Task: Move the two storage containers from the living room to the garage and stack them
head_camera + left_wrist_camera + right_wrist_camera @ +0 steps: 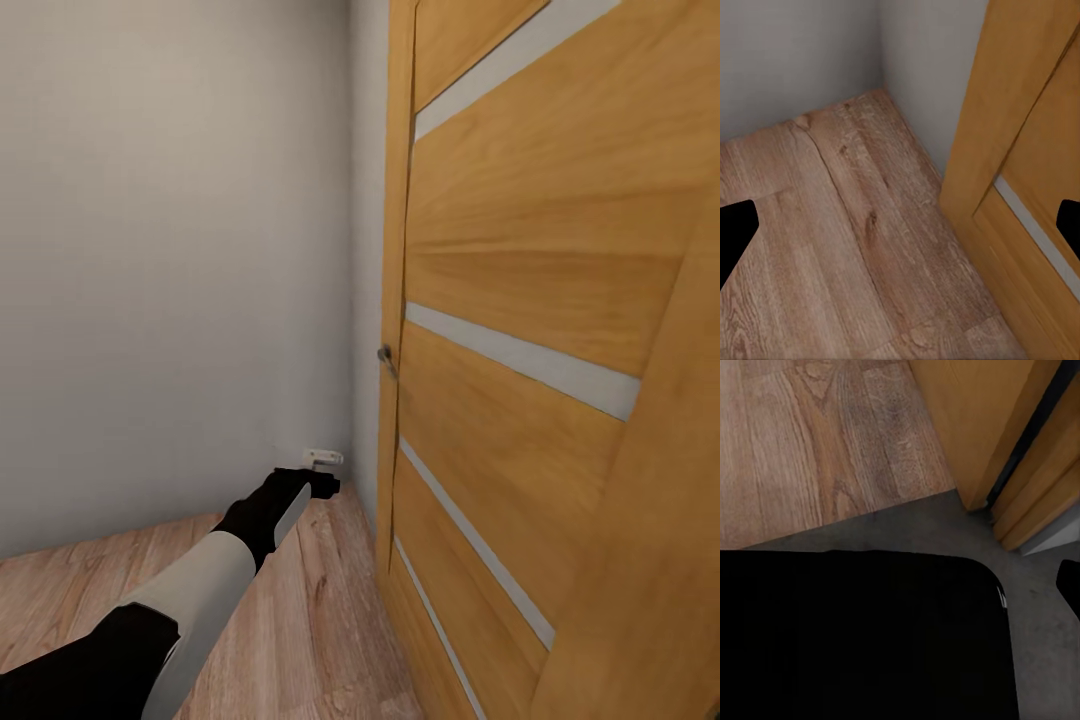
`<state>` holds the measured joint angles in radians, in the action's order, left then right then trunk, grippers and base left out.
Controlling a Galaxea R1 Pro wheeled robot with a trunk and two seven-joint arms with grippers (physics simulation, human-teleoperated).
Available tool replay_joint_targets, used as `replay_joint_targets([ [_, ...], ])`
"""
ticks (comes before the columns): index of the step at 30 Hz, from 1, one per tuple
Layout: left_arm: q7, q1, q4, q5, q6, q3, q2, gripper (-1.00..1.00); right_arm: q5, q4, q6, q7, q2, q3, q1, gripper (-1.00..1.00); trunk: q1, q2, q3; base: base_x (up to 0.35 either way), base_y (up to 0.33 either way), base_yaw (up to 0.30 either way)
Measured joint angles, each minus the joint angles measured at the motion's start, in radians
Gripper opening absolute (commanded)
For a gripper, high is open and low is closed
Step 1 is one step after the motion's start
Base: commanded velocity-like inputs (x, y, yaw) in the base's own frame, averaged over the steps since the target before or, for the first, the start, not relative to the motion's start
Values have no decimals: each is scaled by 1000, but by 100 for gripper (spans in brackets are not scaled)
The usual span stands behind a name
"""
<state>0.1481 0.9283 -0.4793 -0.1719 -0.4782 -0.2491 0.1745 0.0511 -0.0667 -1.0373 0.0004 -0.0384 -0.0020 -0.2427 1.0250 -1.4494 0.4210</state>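
Corridor corner filled your head view: the orange-brown wooden door with pale stripes (520, 300) took the right half, and your left gripper (322, 486) reached toward centre-bottom over light wood-plank floor (300, 620). Its black fingertips (735, 232) stood wide apart, holding nothing. Your right gripper's state I cannot tell.

You face a wooden door (520, 300) with pale horizontal strips (520, 355) set across it, standing at an angle on your right. Its metal handle (385, 356) juts from the edge nearest the corner. To your left runs a plain grey wall (170, 270), meeting a second wall just beside the door. A small white part of your left gripper shows low in front of that corner. Below you lies wood-plank flooring (310, 620), its grain running towards the corner.
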Motion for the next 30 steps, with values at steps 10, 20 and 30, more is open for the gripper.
replay_joint_targets([
  [10,0,-1,0,0,-2,1,0,100,0,0,0,0,0,0,0,100,0,0,0,0,0,229],
  [20,0,-1,0,0,-1,0,0,100,0,0,-1,1,0,0,0,100,0,0,0,0,0,263],
  [30,0,-1,0,1,-2,0,0,100,1,0,-1,1,0,3,0,100,0,0,0,0,-23,22],
])
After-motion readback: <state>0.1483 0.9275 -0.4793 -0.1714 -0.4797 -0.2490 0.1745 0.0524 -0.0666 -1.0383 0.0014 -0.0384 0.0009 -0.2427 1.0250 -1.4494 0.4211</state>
